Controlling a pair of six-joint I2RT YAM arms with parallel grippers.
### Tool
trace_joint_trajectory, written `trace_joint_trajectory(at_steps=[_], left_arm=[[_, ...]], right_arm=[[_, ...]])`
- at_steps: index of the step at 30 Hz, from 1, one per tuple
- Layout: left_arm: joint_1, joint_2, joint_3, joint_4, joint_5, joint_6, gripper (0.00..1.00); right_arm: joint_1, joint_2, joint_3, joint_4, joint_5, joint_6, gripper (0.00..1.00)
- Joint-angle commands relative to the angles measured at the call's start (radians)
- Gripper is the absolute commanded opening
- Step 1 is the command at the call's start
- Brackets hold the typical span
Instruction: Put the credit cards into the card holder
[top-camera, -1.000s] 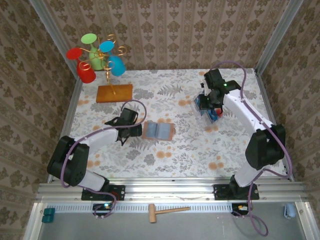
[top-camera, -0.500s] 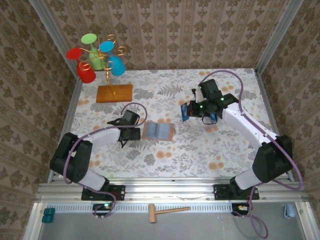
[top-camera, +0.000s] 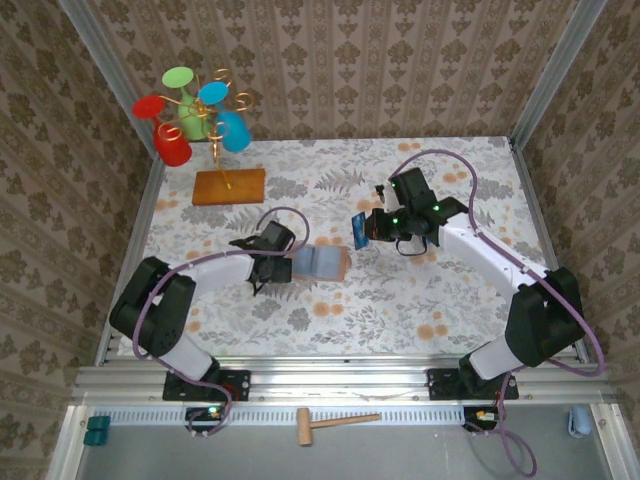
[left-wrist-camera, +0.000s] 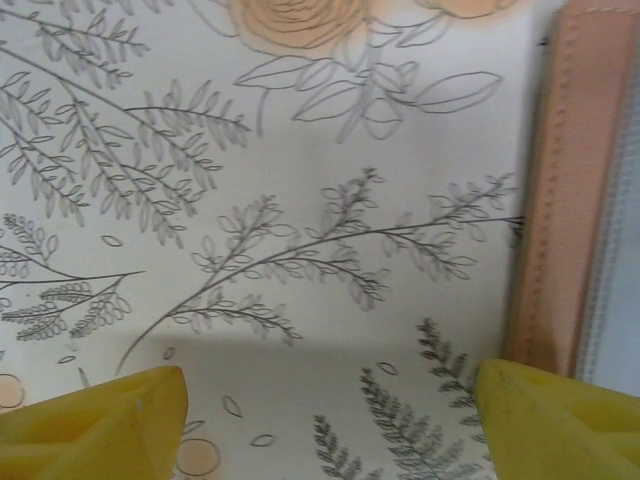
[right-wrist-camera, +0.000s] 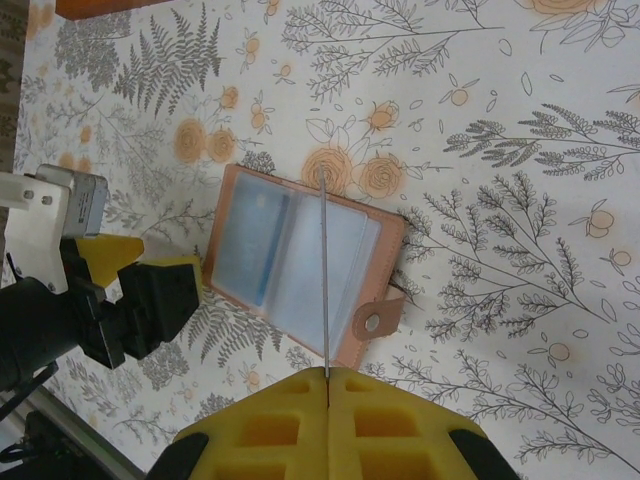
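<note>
Floral surface (top-camera: 400, 300), with tan card holder (top-camera: 322, 263) lying open near the middle, grey-blue inside facing up. Left end effector (top-camera: 283, 266) spread wide, low at the holder's left edge. Right end effector (right-wrist-camera: 328, 385) pinched on one blue credit card (right-wrist-camera: 325, 280), held edge-on near the holder's right side.

Brown damask-papered walls (top-camera: 330, 60) enclose a white table (top-camera: 400, 310) printed with ferns and orange roses

Overhead view and close wrist views share the card holder (top-camera: 318, 263)
</note>
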Motion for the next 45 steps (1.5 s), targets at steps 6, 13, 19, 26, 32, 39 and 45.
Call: trace_joint_trajectory(at_steps=[6, 13, 19, 26, 32, 39, 45], left_arm=[[-0.034, 0.006, 0.041, -0.064, -0.031, -0.048, 0.77], [-0.014, -0.065, 0.058, -0.068, -0.011, -0.002, 0.78], [0.029, -0.042, 0.096, 0.014, 0.079, 0.103, 0.79], [0.036, 0.041, 0.135, 0.062, 0.128, 0.155, 0.78], [0.034, 0.066, 0.117, 0.079, 0.101, 0.159, 0.78], [0.035, 0.083, 0.095, 0.086, 0.083, 0.171, 0.78], [0.029, 0.088, 0.074, 0.1, 0.081, 0.175, 0.78]], right_arm=[[0.012, -0.004, -0.043, 0.066, -0.041, 0.024, 0.0], [0.044, -0.014, -0.119, 0.217, -0.058, 0.1, 0.0], [0.096, 0.015, -0.2, 0.394, -0.022, 0.204, 0.0], [0.13, 0.054, -0.307, 0.601, 0.017, 0.325, 0.0], [0.164, 0.079, -0.352, 0.684, 0.075, 0.377, 0.0], [0.193, 0.11, -0.382, 0.774, 0.093, 0.407, 0.0], [0.203, 0.148, -0.375, 0.799, 0.078, 0.412, 0.0]])
